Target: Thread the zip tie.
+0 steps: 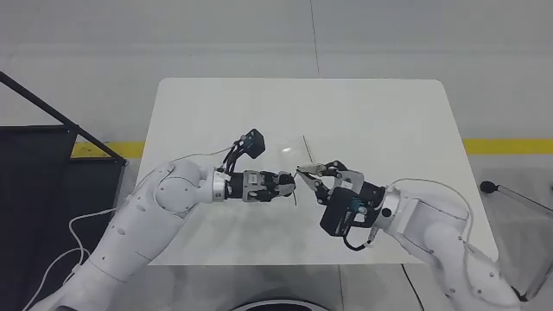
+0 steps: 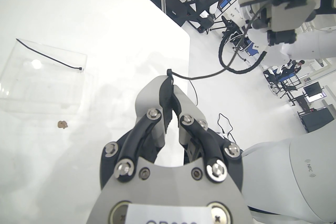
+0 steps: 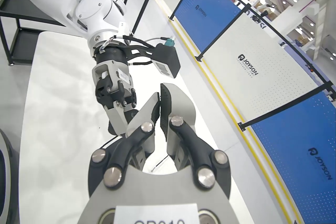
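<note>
Left gripper (image 2: 168,87): clenched on the head end of the thin black zip tie (image 2: 183,76), above the near middle of the white table (image 2: 105,12).
Right gripper (image 3: 160,97): pinched shut just to the right; whether it has the tail, I can't tell.
Progress: no closed loop visible; threading looks not yet done.

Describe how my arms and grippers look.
The left arm and right arm have glossy white shells trailed by pale cables. The left gripper and right gripper share silver fingers, black ribbed pads, black linkages with bright screws and a white label. The left wrist carries a black camera with teal plug.
</note>
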